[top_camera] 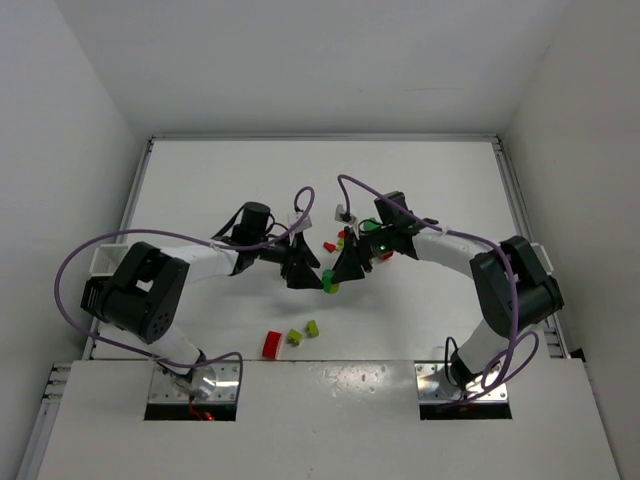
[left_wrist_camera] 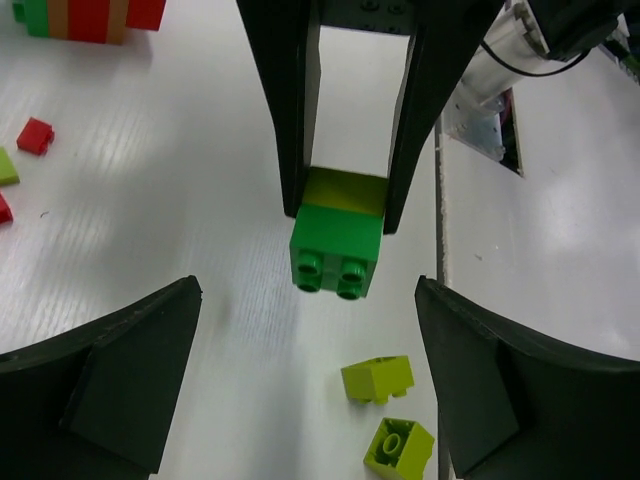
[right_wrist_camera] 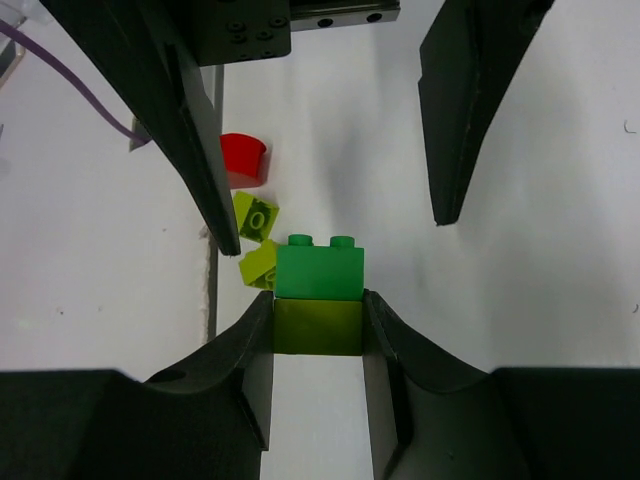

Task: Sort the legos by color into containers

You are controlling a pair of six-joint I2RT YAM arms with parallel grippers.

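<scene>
My right gripper [right_wrist_camera: 317,303] is shut on a lime lego [right_wrist_camera: 317,328] with a dark green lego [right_wrist_camera: 318,272] clicked onto its far end. It holds the pair [top_camera: 330,283] above the table's middle. My left gripper [left_wrist_camera: 307,300] faces it, open. Its fingers [right_wrist_camera: 195,140] stand wide on either side of the green lego [left_wrist_camera: 335,250] without touching it. Two loose lime legos [left_wrist_camera: 377,378] lie on the table below, and a red one [top_camera: 271,343] lies nearer the front. A white container [top_camera: 103,262] sits at the left edge.
A multicoloured stack [left_wrist_camera: 90,15] and small red [left_wrist_camera: 35,135] and lime pieces lie behind the grippers. Another white bin [top_camera: 541,252] shows partly behind the right arm. Purple cables loop over both arms.
</scene>
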